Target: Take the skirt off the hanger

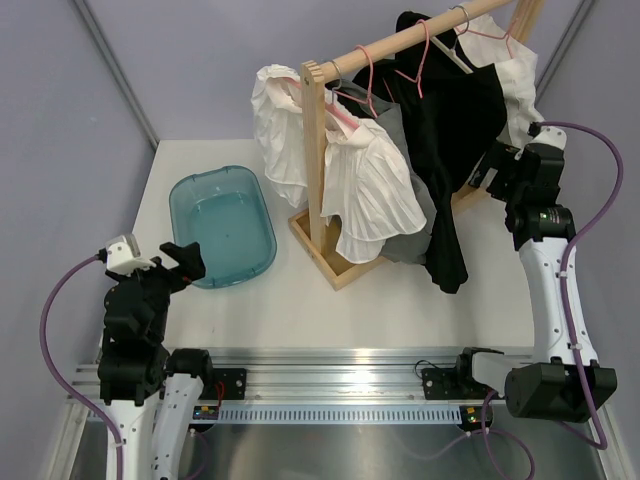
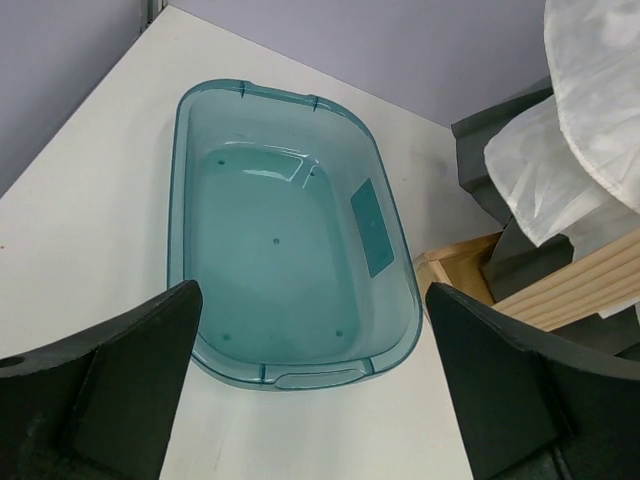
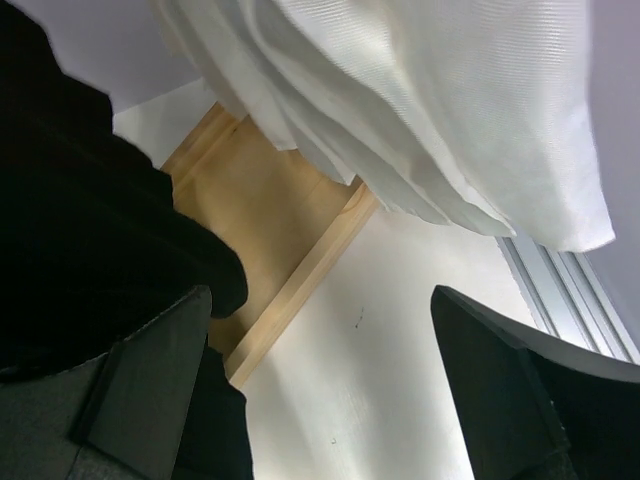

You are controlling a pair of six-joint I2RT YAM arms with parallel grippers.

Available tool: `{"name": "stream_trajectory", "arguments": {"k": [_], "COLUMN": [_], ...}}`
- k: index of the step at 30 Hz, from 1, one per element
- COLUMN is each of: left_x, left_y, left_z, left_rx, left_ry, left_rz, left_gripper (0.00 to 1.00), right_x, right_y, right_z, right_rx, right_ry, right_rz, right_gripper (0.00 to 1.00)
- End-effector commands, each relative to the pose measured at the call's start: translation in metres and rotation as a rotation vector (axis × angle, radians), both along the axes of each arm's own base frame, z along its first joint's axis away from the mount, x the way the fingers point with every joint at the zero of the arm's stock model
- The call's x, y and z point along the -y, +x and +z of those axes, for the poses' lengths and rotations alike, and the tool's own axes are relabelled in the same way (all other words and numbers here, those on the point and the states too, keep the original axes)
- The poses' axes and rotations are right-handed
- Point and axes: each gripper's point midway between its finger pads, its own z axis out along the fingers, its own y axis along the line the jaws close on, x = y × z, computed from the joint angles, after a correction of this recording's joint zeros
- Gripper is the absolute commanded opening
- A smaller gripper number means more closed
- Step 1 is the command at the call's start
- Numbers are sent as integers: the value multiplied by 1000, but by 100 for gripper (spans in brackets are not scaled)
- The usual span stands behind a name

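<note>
A white pleated skirt (image 1: 372, 190) hangs on a pink hanger (image 1: 343, 113) from the wooden rail (image 1: 400, 38) of a clothes rack, near its left post. Its white fabric also shows in the left wrist view (image 2: 585, 130). My left gripper (image 1: 185, 262) is open and empty, high over the table just in front of a teal tub (image 2: 290, 230), well left of the skirt. My right gripper (image 1: 493, 168) is open and empty at the right side of the rack, beside a black garment (image 3: 90, 220) and under a white garment (image 3: 420, 100).
The rack's wooden base frame (image 1: 335, 262) stands mid-table, its bar also seen from the right wrist (image 3: 295, 290). A grey garment (image 1: 405, 235), the black one (image 1: 445, 130) and more white garments (image 1: 275, 130) hang on other pink hangers. The teal tub (image 1: 222, 225) sits left.
</note>
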Motion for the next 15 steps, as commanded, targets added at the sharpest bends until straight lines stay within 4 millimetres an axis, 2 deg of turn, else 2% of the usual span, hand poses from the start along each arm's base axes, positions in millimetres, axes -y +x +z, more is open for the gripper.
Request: {"name": "stream_trajectory", "arguments": {"k": [1,2,3,5,6,10,14,15], "left_x": [3,6,9,14,16,24,35,37], "left_y": [1,1,2,2,3,6,12,13], "left_z": [8,8,9,7,8,6,8,9], "left_rx": [33,33,37,35,36,23,26,27], "left_ry": [-53,-61,-63,-64,-62,-57,-65,-67], "left_rz": [-1,-17,-29,-63,-74,-119,-180,-192], "left_gripper": [99,99,99,99,99,99,99,99], "right_x": [-17,-24,-46,-69,-91,-125,-139,-146], "right_y": [-2,-6,-12,-24,-38,-73,-89,-88], "right_z": [39,41,47,50,59,75,94,93], "right_rx": [86,77,104,126,173,267,274,259], "right_ry": [-49,-111,-131,-228,-238,-330,-311,-275], "right_rz": [139,222,373,572,711,970,1064,1116], "right_gripper": [99,99,99,99,99,99,99,99]}}
